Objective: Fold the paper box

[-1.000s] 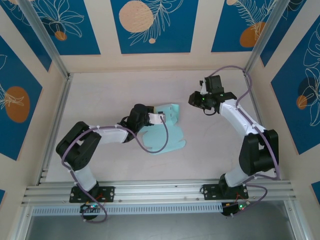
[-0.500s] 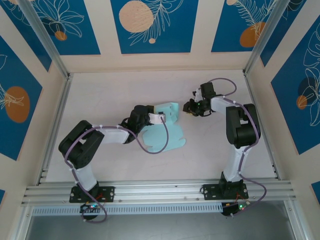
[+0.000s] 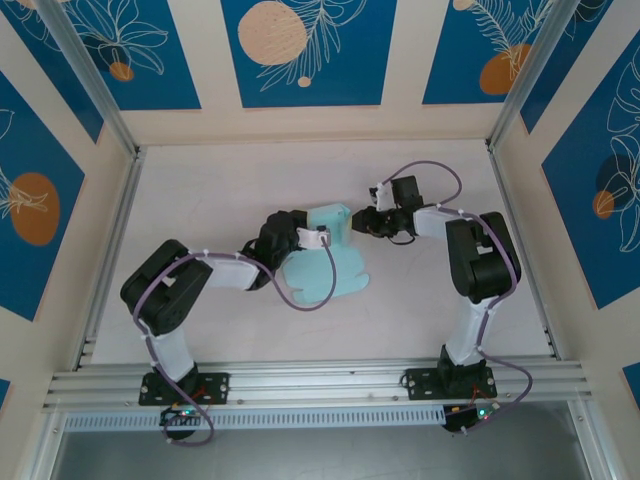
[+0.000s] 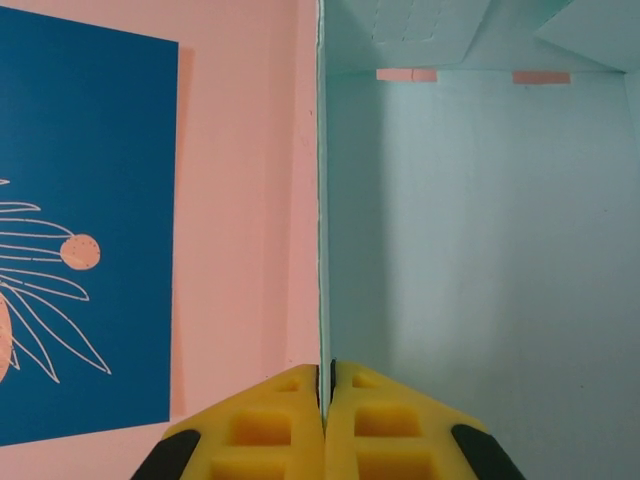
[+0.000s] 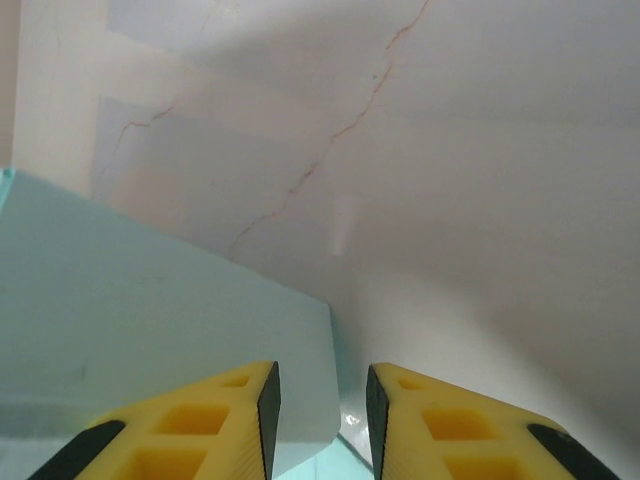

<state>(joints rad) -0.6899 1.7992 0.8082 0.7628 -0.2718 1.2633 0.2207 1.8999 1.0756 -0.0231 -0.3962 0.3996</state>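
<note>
Within beige walls (image 3: 210, 60) hung with blue flower panels (image 3: 350, 70), I see the pale table (image 3: 220, 180), the light-blue paper box (image 3: 345, 272) mid-table, my left gripper (image 4: 326, 385) pinching one raised flap, and my right gripper (image 5: 318, 385) with jaws parted at another flap's edge.

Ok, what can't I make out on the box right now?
- Top external: left gripper's hold on the paper box, covered by its wrist and cable.
- Left wrist: outer flaps, cut off by frame edges.
- Right wrist: whether right gripper touches the box, below the frame edge.
</note>
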